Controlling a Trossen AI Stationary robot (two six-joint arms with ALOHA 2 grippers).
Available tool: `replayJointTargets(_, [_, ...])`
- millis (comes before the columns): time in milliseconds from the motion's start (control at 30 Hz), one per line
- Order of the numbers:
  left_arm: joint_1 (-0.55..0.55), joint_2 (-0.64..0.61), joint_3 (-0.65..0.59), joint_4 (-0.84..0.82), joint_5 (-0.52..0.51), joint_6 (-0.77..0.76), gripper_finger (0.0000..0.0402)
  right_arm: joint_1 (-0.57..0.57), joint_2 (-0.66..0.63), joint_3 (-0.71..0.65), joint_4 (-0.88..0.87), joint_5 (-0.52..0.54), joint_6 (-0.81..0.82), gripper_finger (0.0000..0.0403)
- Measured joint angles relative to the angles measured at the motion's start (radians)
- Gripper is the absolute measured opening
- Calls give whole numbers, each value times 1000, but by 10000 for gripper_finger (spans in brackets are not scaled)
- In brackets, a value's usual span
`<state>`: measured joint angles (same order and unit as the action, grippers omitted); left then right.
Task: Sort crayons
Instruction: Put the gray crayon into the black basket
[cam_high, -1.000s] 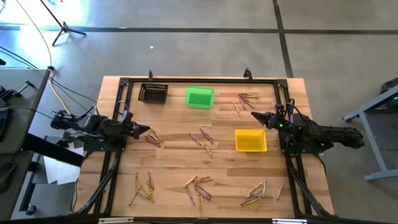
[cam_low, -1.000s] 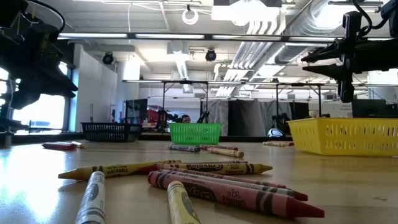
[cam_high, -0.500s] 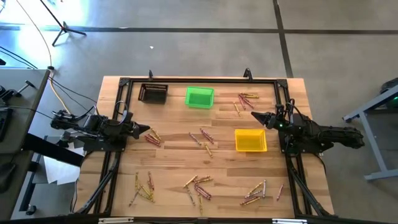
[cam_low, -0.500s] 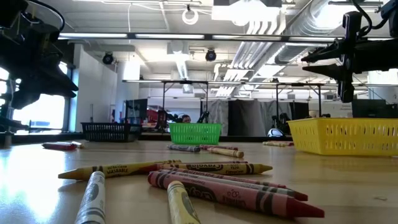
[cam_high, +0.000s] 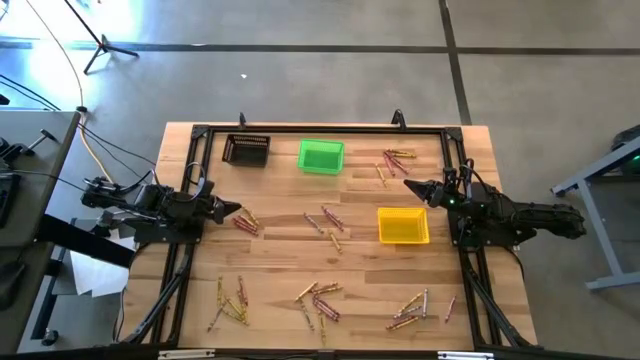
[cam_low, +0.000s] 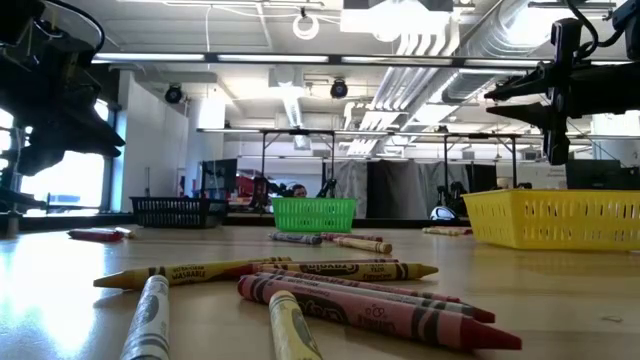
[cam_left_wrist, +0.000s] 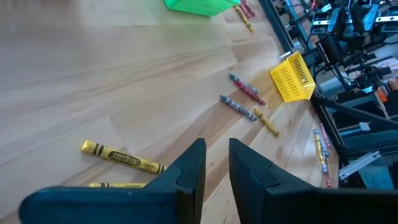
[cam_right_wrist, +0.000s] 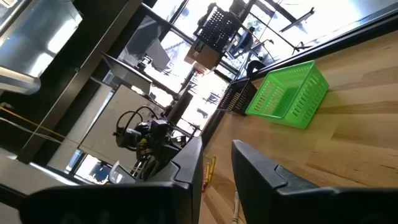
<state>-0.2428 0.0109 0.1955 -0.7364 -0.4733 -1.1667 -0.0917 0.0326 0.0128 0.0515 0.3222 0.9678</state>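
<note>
Crayons lie flat on the wooden table in several loose clusters: by the left arm (cam_high: 246, 221), at the centre (cam_high: 328, 222), far right (cam_high: 398, 160), and along the near edge (cam_high: 230, 300) (cam_high: 318, 298) (cam_high: 415, 308). My left gripper (cam_high: 232, 209) hovers at the table's left side, tipped down, just short of a yellow crayon (cam_left_wrist: 121, 157). Its fingers (cam_left_wrist: 216, 165) stand apart with nothing between them. My right gripper (cam_high: 410, 186) hovers level at the right side, beyond the yellow bin (cam_high: 403, 225). It (cam_right_wrist: 216, 163) is open and empty.
A black bin (cam_high: 247, 150) and a green bin (cam_high: 321, 157) stand along the far edge. A dark frame (cam_high: 320, 128) runs round the table's far and side edges. Bare wood lies between the clusters. In the low view, near-edge crayons (cam_low: 330, 290) fill the foreground.
</note>
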Motion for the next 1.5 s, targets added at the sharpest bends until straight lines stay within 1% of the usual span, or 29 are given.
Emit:
replayJointTargets(100, [0, 0, 0, 0, -14, 4, 58, 0, 0, 0, 0, 0, 0, 71])
replayJointTargets(200, [0, 5, 3, -4, -88, 104, 58, 0, 0, 0, 0, 0, 0, 71])
replayJointTargets(267, [0, 4, 3, -4, -90, 151, 58, 0, 0, 0, 0, 0, 0, 71])
replayJointTargets(433, [0, 5, 3, -1, -99, 84, 58, 0, 0, 0, 0, 0, 0, 71])
replayJointTargets(500, [0, 6, 5, -2, -114, 105, 58, 0, 0, 0, 0, 0, 0, 71])
replayJointTargets(600, [0, 6, 12, 1, -183, 160, 58, 0, 0, 0, 0, 0, 0, 71])
replayJointTargets(700, [0, 6, 15, 18, -220, 154, 58, 0, 0, 0, 0, 0, 0, 71])
replayJointTargets(767, [0, 6, 15, 77, -217, 184, 58, 0, 0, 0, 0, 0, 0, 71])
replayJointTargets(833, [0, 6, 15, 176, -201, 266, 58, 0, 0, 0, 0, 0, 0, 71])
replayJointTargets(1033, [0, 19, 15, 615, -168, 603, 58, 0, 0, 0, 0, 0, 0, 71])
replayJointTargets(1133, [0, 43, 17, 774, -161, 703, 58, 0, 0, 0, 0, 0, 0, 71])
replayJointTargets(1200, [0, 67, 32, 802, -167, 726, 58, 0, 0, 0, 0, 0, 0, 71])
replayJointTargets(1300, [0, 138, 103, 788, -169, 724, 58, 0, 0, 0, 0, 0, 0, 71])
replayJointTargets(1367, [0, 207, 166, 761, -175, 747, 58, 0, 0, 0, 0, 0, 0, 71])
replayJointTargets(1500, [1, 376, 306, 742, -222, 858, 56, 0, 0, 0, 0, 2, -5, 71])
